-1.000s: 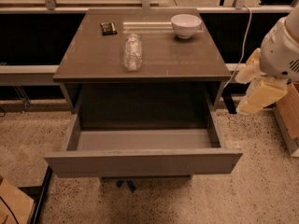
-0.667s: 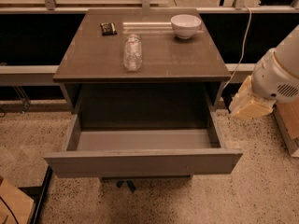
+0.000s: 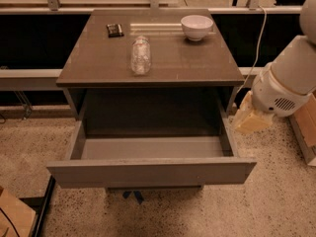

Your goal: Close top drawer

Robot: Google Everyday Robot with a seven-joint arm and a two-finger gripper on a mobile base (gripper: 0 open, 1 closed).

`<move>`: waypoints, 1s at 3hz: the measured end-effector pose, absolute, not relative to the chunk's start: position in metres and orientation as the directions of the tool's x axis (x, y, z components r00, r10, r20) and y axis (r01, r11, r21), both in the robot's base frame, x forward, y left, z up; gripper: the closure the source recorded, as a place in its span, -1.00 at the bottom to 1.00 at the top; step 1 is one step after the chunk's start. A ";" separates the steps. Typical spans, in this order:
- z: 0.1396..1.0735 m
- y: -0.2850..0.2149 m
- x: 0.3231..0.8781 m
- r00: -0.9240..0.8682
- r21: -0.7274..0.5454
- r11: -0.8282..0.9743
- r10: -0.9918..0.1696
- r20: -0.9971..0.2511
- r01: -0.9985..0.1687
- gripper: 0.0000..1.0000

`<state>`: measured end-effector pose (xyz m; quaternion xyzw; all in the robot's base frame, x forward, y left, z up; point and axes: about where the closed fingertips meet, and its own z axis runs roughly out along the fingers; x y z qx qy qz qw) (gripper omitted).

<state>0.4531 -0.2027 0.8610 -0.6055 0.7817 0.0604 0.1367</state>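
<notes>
The top drawer [image 3: 150, 171] is pulled far out of the grey-brown cabinet [image 3: 148, 65]. Its plain flat front faces me and its pale grey inner floor [image 3: 150, 147] shows, with nothing on it. The lower drawers are hidden under it. My white arm [image 3: 289, 80] comes in from the right edge. My gripper [image 3: 251, 118], a cream-coloured part at the arm's end, hangs just right of the drawer's right side wall, near the cabinet's front right corner and behind the drawer front.
On the cabinet top stand a clear plastic bottle lying on its side [image 3: 140, 56], a white bowl [image 3: 196, 26] and a small dark packet [image 3: 115, 30]. A wooden box [image 3: 305, 127] sits at the right edge. Speckled floor lies around.
My arm has come down and to the left, bringing the gripper closer to the drawer's right side. The drawer has not moved.
</notes>
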 end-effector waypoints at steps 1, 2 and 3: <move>0.809 -0.192 0.452 -0.247 0.011 0.255 -0.924 -0.292 -0.967 1.00; 0.761 -0.186 0.444 -0.269 0.093 0.253 -0.919 -0.287 -0.963 1.00; 0.707 -0.191 0.432 -0.320 0.187 0.277 -0.908 -0.271 -0.943 1.00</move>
